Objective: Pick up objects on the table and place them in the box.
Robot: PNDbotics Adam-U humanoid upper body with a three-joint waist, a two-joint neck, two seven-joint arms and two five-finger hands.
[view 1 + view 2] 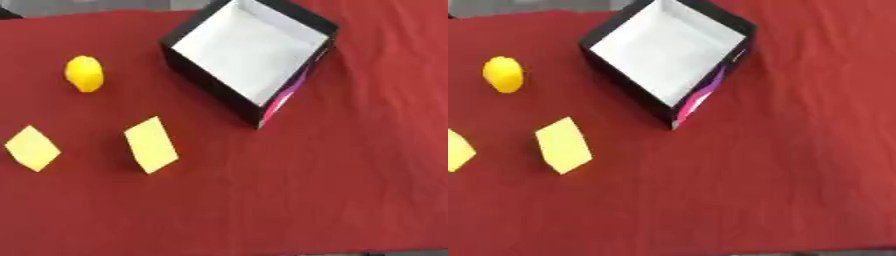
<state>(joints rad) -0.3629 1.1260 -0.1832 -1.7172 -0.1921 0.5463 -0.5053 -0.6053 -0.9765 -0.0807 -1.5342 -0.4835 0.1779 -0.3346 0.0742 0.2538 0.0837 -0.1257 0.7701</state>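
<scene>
Neither hand shows in either view, so whether their fingers are straight or curled cannot be told. The bench (350, 190) is covered in a red cloth, lightly creased.

Items to be moved, all on the robot's left half of the bench:
- A rounded yellow thing (85, 73), lemon-like, at the far left, well apart from the box.
- A flat yellow block (151, 145) near the middle left, its long axis running roughly away from the robot with a slight tilt.
- A second flat yellow block (32, 148) at the left edge (cut off in the right eye view), lying diamond-wise.

The box (210, 82) stands at the far centre, turned corner-on to the robot, black outside and white inside. Nothing is visible in the part of its interior that shows. All three items lie to its left and nearer the robot.

Judgement: no item is yet boxed, and the left arm is the likelier one for each pick, since everything lies on its side.

A pink and purple patch shows on the box's near right wall. No writing can be read.
</scene>
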